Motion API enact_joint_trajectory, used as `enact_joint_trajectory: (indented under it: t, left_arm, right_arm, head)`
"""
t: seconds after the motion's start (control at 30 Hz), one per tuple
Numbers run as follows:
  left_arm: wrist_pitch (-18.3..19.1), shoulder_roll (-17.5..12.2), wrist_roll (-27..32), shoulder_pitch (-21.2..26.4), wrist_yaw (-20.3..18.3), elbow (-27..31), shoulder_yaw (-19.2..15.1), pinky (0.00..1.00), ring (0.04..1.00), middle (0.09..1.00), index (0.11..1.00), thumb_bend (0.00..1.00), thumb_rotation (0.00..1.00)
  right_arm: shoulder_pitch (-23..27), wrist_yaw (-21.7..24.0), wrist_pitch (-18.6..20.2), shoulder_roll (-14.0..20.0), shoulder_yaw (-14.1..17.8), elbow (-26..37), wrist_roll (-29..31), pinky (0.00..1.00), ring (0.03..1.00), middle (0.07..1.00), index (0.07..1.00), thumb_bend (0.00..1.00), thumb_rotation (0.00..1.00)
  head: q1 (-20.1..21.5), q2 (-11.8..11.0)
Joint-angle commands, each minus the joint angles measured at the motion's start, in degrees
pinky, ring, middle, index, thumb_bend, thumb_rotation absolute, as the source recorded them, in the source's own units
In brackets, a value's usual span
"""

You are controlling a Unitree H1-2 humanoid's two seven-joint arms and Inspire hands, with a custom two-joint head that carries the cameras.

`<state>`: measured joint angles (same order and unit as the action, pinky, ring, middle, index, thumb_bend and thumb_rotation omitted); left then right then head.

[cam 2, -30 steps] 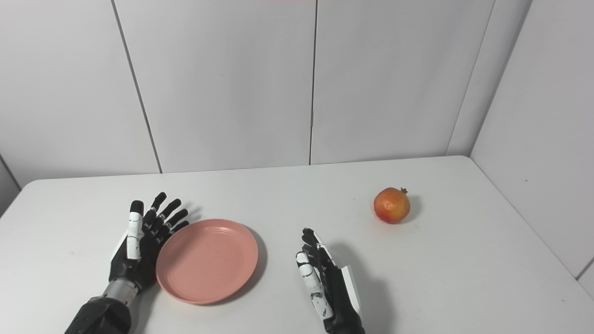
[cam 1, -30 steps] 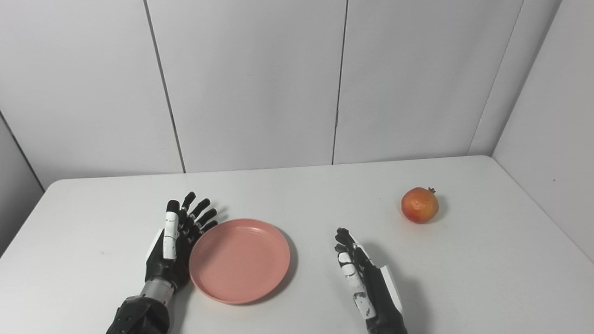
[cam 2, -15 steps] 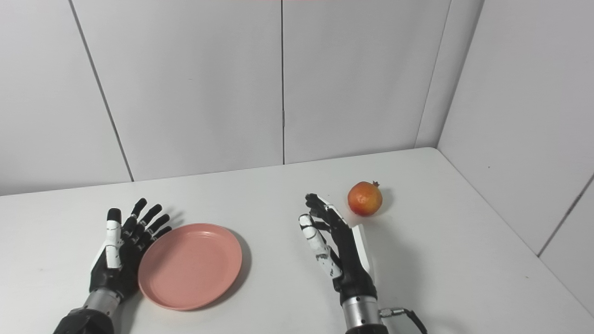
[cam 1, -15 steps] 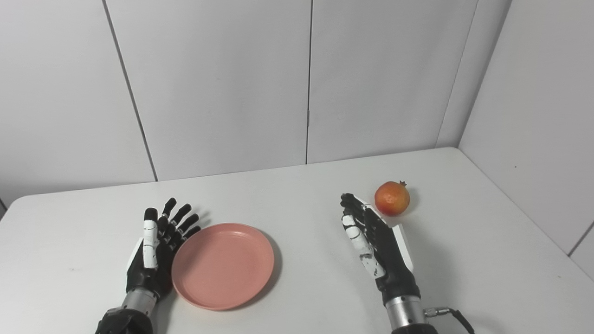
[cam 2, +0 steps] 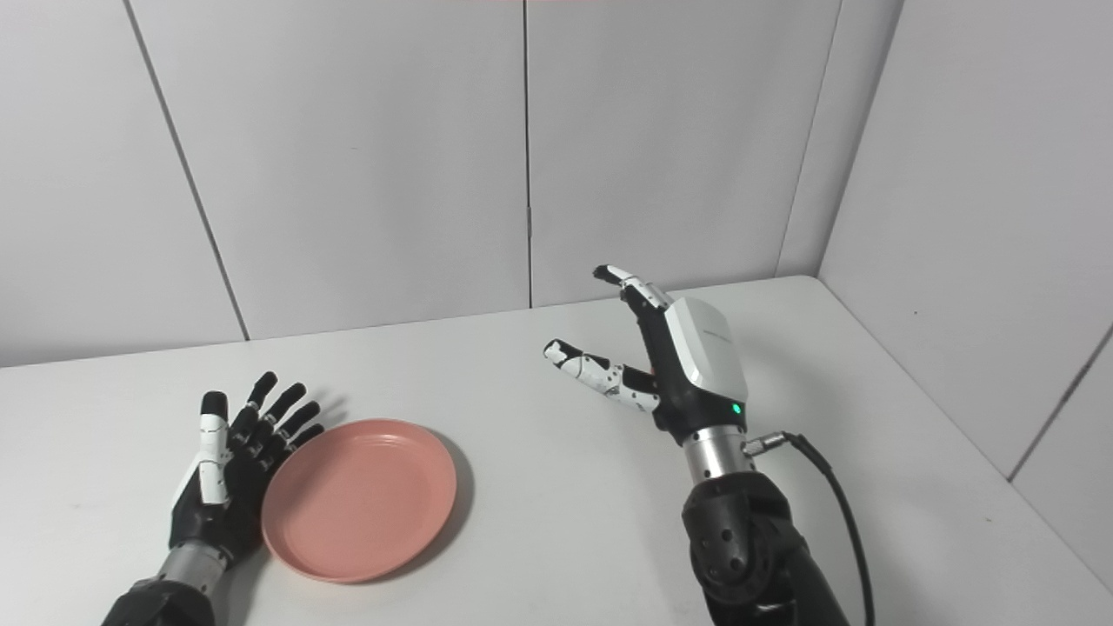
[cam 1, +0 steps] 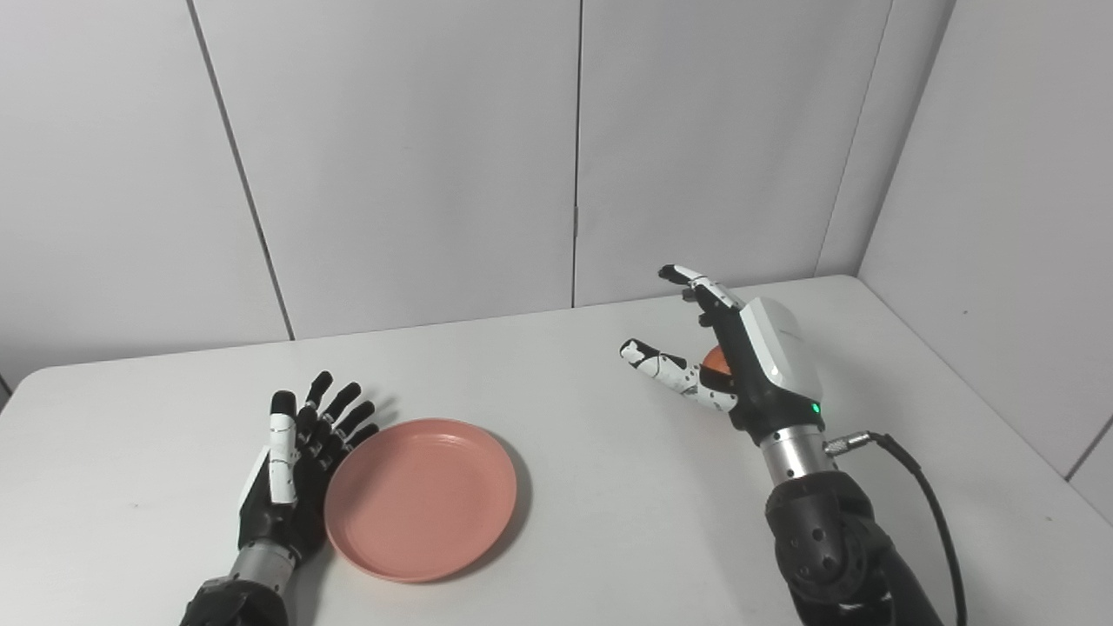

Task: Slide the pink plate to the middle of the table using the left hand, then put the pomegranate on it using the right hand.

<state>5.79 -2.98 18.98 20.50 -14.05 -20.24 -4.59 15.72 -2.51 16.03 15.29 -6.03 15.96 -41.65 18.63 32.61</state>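
Observation:
The pink plate [cam 1: 422, 500] lies flat on the white table [cam 1: 609, 513], left of the middle. My left hand [cam 1: 291, 469] rests open on the table with its fingers spread, against the plate's left rim. My right hand [cam 1: 752, 365] is raised above the table at the right, open, thumb pointing left and its white back towards the camera. Only a sliver of the orange-red pomegranate [cam 1: 715, 357] shows behind its palm. Whether the hand touches the fruit is hidden.
White wall panels close off the table's far side and right side. The right arm's black cable [cam 1: 935, 513] loops out beside the wrist. Bare tabletop lies between the plate and the right arm.
My right hand has lifted off the table, moved forward and turned in front of the pomegranate, which is now almost hidden. The left hand and plate have stayed put; the camera shifted earlier.

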Motion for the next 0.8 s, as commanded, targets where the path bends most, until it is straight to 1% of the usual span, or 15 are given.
enact_joint_trajectory:
  t: [0.0,0.07,0.13,0.23,0.37,0.4,0.53,0.63,0.73,0.77]
  left_arm:
    - [1.2,0.2,-0.2,0.1,0.0,-1.1,0.1,0.87,0.896,0.931,1.0,0.85,0.97]
    - [1.2,0.3,-0.3,0.0,0.2,-1.0,0.2,0.87,0.895,0.928,1.0,0.85,0.97]
    - [1.3,0.4,-0.5,-0.1,0.4,-1.0,0.2,0.87,0.893,0.925,1.0,0.85,0.97]
    - [1.6,0.5,-0.8,-0.1,0.7,-0.9,0.5,0.87,0.889,0.92,1.0,0.85,0.98]
    - [1.8,0.8,-1.0,-0.3,0.9,-0.5,0.6,0.87,0.886,0.915,1.0,0.85,0.97]
    - [1.7,0.9,-1.2,-0.3,0.9,-0.5,0.7,0.87,0.889,0.916,1.0,0.85,0.98]
    - [1.8,1.1,-1.7,-0.7,1.2,0.1,1.2,0.87,0.889,0.915,1.0,0.86,0.98]
    - [2.4,1.4,-1.6,-0.9,1.7,0.8,1.4,0.86,0.882,0.911,1.0,0.85,0.98]
    - [2.3,1.5,-1.3,-1.1,1.4,1.2,1.5,0.85,0.878,0.907,1.0,0.85,0.97]
    - [2.4,1.5,-1.4,-1.1,1.4,1.5,1.5,0.85,0.877,0.907,1.0,0.86,0.97]
  right_arm:
    - [4.2,0.2,-1.2,2.1,0.2,0.3,-2.9,0.72,0.803,0.828,0.802,0.8,0.91]
    - [5.4,1.0,-0.9,3.6,-0.1,-1.0,-4.5,0.75,0.827,0.833,0.803,0.8,0.9]
    - [6.2,1.6,-0.9,4.5,-0.3,-1.9,-5.6,0.76,0.835,0.835,0.802,0.8,0.9]
    - [8.1,2.0,-1.1,6.5,-1.2,-5.2,-8.3,0.77,0.831,0.83,0.798,0.81,0.91]
    - [10.8,1.0,-2.4,9.4,-3.8,-10.7,-13.7,0.76,0.806,0.806,0.78,0.83,0.9]
    - [11.3,0.6,-2.8,10.1,-4.3,-11.9,-14.6,0.76,0.797,0.797,0.766,0.83,0.91]
    - [13.4,-1.8,-4.0,11.4,-4.9,-17.3,-14.8,0.74,0.78,0.785,0.732,0.84,0.87]
    - [15.0,-2.8,-4.4,12.0,-4.9,-21.6,-14.4,0.73,0.772,0.779,0.725,0.83,0.87]
    - [16.5,-3.9,-5.5,13.1,-6.1,-26.8,-15.2,0.72,0.753,0.756,0.716,0.81,0.83]
    - [17.0,-4.2,-5.7,13.4,-6.7,-28.4,-15.5,0.73,0.754,0.756,0.72,0.81,0.84]
  head:
    - [-0.1,0.0]
    - [-0.4,0.1]
    - [-0.4,0.1]
    - [-0.5,0.0]
    - [-0.8,-0.1]
    - [-1.3,-0.5]
    - [-2.1,-0.4]
    - [-2.4,-0.3]
    - [-2.6,-0.1]
    - [-2.6,-0.1]
